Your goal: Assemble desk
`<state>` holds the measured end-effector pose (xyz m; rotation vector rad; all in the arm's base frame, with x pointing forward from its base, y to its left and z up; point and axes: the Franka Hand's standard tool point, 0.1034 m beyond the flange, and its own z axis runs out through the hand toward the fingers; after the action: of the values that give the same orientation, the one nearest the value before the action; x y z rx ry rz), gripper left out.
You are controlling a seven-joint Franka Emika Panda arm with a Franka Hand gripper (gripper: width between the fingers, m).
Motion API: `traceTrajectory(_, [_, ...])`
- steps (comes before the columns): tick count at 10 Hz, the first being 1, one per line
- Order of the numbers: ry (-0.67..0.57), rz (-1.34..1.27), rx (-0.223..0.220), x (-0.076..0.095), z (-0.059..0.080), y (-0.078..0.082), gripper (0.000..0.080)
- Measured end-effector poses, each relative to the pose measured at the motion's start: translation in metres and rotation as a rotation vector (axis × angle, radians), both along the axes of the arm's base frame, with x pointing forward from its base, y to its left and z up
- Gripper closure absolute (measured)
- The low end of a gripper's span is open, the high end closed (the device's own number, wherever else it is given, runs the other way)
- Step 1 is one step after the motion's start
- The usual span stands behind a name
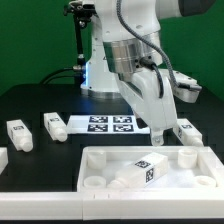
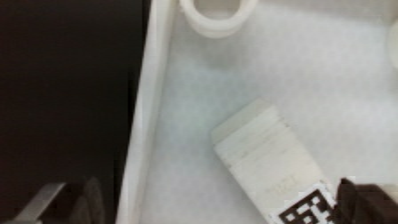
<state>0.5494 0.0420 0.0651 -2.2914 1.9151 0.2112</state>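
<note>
Nearest to me, the desk panel [image 1: 100, 158] is lying flat on the table [image 1: 35, 100], rim up. One leg [image 1: 141, 170] is resting on its side inside the panel, tag upward. The gripper [image 1: 160, 130] is hovering over the panel above that leg, with its jaws spread wide and grasping nothing.

I am judging the job barely begun. No leg is standing in any socket that I can see. A second leg [image 1: 18, 135] and a third leg [image 1: 52, 126] are lying loose beyond the panel's far corner on the exterior view's left. A fourth leg [image 1: 186, 130] is sitting just behind the panel's far rim, and the marker board [image 1: 110, 123] is lying behind the panel too.

The wrist view is showing none of those. Instead it is showing a corner socket [image 2: 217, 15] up close, and the leg [image 2: 270, 160] lying on the panel floor below the parted gripper [image 2: 214, 205].
</note>
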Motion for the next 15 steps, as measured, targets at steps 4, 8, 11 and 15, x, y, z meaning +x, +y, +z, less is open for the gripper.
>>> traceTrajectory(4, [-0.033, 0.302, -0.051, 0.044, 0.010, 0.007, 0.0151])
traceTrajectory(8, [-0.021, 0.306, -0.044, 0.043, 0.008, 0.010, 0.0151])
traceTrajectory(11, [0.002, 0.404, -0.080, 0.043, -0.014, 0.006, 0.0151])
traceTrajectory(15, [-0.059, 0.417, -0.127, 0.042, -0.049, 0.000, 0.0151])
